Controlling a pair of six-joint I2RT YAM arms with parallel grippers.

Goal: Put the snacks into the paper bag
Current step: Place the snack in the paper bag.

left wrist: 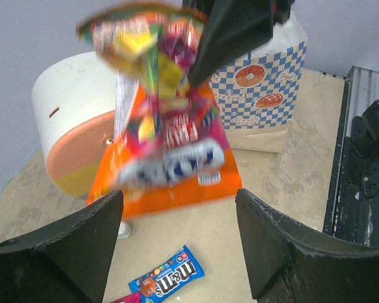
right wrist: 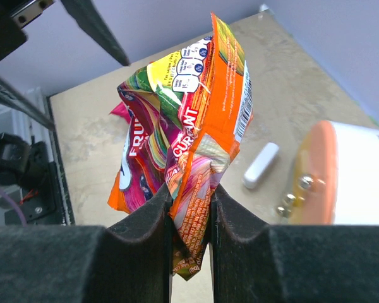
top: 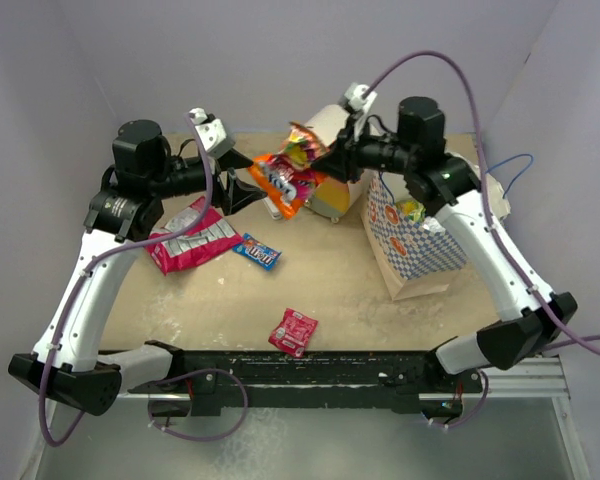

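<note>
"m&m's" on the blue packet point(left wrist: 167, 278) at lower centre, letters "FRU" and "CURANT" on the orange packet point(right wrist: 191, 126) mid-frame

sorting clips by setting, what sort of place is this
Probably a robot lab test cell: plain lilac walls box in a tan tabletop, two white-and-black arms are bolted to a black rail at its edge, and an orange foil snack packet and checkered kraft paper bag look staged.

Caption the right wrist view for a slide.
Right gripper pinches a crinkly orange and multicoloured snack packet above the tan table, white stick-shaped object beyond.
</note>
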